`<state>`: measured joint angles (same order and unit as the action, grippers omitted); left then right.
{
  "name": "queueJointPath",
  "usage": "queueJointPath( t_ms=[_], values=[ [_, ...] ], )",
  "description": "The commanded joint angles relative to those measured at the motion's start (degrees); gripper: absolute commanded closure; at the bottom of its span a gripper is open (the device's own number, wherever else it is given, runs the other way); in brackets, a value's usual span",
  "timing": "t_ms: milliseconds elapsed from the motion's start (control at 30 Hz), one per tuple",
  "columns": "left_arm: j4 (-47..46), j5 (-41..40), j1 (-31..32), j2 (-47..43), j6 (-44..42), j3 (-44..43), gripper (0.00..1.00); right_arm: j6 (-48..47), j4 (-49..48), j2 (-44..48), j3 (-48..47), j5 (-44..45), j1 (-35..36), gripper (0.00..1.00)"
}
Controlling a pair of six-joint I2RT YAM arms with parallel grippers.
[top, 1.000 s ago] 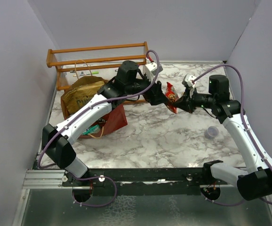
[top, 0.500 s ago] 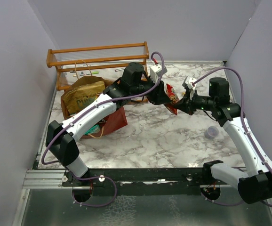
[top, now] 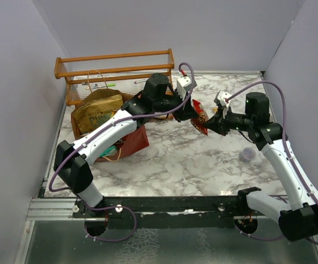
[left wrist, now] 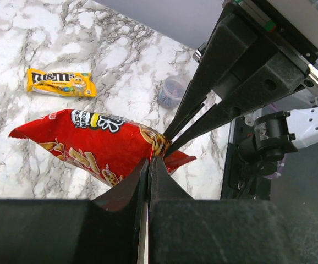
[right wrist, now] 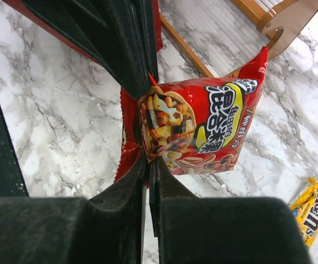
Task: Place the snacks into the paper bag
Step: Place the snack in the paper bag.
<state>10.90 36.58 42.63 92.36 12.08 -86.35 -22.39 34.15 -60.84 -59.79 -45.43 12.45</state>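
Red packet (right wrist: 203,127) held in air to right of paper bag (top: 135,141), above marble worktop (top: 186,160). Left hand (left wrist: 148,168) closed, pinching packet's crimped end. Right hand (right wrist: 148,165) closed on same end from opposite side, fingertips almost meeting left's. Large tan chip bag (top: 96,113) sticks out at far-left side of paper bag. Wooden rack (top: 115,56) just behind paper bag. Yellow M&M's packet (left wrist: 61,82) flat on worktop, well apart from paper bag. Purple cup (top: 248,154) far right of paper bag.
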Motion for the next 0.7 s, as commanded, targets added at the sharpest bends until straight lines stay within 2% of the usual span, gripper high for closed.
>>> queueJointPath(
  t_ms=[0, 333, 533, 667],
  values=[
    [-0.61, 1.68, 0.59, -3.03, -5.32, 0.63, 1.00, -1.47, -2.24, 1.86, 1.03, 1.81, 0.47, 0.88],
    [4.97, -2.19, 0.56, -8.45, -18.32, 1.50, 1.00, -2.20, -1.63, 5.59, 4.64, 4.99, 0.47, 0.47],
    [11.35, -7.98, 0.28, -12.50, -26.79, -0.07, 1.00, -3.44, -2.10, 6.99, 6.10, 7.73, 0.47, 0.40],
    [16.25, -12.90, -0.40, -15.42, -33.16, -1.57, 1.00, -5.38, -2.79, 5.50, 7.88, 10.08, 0.47, 0.30]
  ],
)
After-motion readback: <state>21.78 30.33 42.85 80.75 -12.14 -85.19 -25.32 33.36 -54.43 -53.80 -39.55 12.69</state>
